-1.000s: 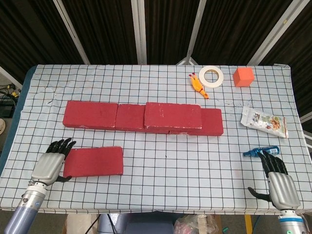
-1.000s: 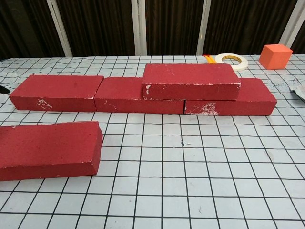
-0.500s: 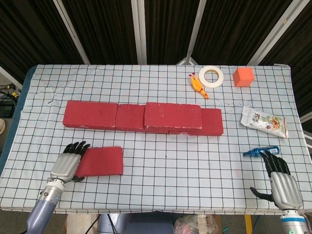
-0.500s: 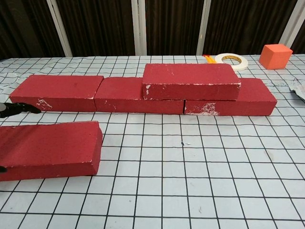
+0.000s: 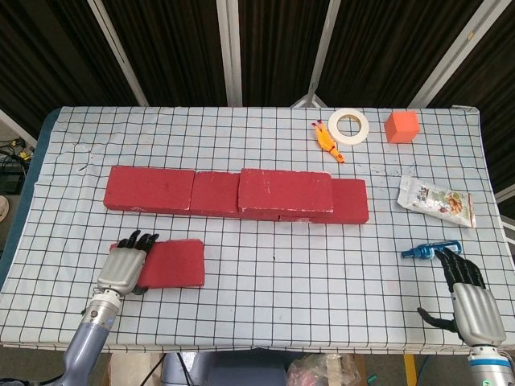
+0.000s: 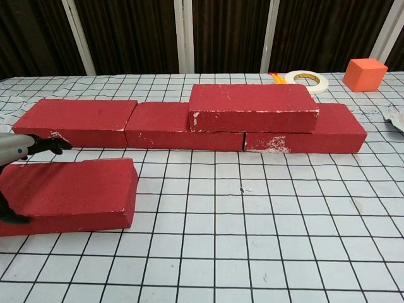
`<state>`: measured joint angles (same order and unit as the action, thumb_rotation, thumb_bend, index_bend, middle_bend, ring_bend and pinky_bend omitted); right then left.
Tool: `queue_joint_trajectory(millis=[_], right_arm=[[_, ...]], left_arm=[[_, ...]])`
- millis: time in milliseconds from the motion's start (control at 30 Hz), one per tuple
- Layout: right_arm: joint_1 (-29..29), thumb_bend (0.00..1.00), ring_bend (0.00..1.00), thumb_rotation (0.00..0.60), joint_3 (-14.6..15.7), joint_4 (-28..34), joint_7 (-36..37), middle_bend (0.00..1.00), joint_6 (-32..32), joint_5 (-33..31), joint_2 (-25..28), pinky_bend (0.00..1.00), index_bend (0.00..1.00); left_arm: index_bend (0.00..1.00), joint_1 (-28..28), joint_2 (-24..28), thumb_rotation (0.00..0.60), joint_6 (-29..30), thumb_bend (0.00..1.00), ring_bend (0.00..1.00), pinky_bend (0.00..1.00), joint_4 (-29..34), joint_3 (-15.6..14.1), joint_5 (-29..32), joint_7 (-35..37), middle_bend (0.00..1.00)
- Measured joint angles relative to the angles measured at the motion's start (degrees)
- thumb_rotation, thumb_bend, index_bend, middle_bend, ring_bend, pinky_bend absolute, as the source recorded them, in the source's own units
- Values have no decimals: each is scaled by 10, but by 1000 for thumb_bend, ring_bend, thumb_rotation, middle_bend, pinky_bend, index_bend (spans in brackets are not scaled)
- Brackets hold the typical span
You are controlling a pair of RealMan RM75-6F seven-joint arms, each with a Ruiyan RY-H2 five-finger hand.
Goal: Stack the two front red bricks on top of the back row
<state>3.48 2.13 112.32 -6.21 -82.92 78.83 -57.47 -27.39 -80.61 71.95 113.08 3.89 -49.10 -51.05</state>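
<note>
One red brick [image 5: 175, 263] [image 6: 72, 194] lies alone in front, at the left. My left hand [image 5: 124, 268] [image 6: 17, 150] spans its left end, fingers over the far edge and thumb on the near face. The back row has three red bricks: left [image 5: 149, 189], middle [image 5: 216, 193] and right [image 5: 350, 201]. A fourth brick [image 5: 286, 191] [image 6: 252, 106] is stacked over the middle-right joint. My right hand [image 5: 469, 301] is open at the table's front right corner, holding nothing.
A blue clip-like object [image 5: 430, 250] lies just beyond my right hand's fingers. A snack packet [image 5: 436, 199], an orange cube [image 5: 401, 127], a tape roll [image 5: 352, 125] and a yellow toy [image 5: 326, 142] sit at the back right.
My left hand has slid right from beside the front brick onto its left end. The brick's near end looks slightly shifted. The right hand barely moved.
</note>
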Motion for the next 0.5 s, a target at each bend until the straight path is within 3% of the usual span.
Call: queue_joint_trajectory(millis=[500], right_arm=[[-7, 184, 0, 600, -11, 1, 1, 0, 7, -5, 2, 0, 27]], left_arm=[[54, -43, -23, 600, 12, 0, 55, 189, -8, 7, 68, -30, 145]])
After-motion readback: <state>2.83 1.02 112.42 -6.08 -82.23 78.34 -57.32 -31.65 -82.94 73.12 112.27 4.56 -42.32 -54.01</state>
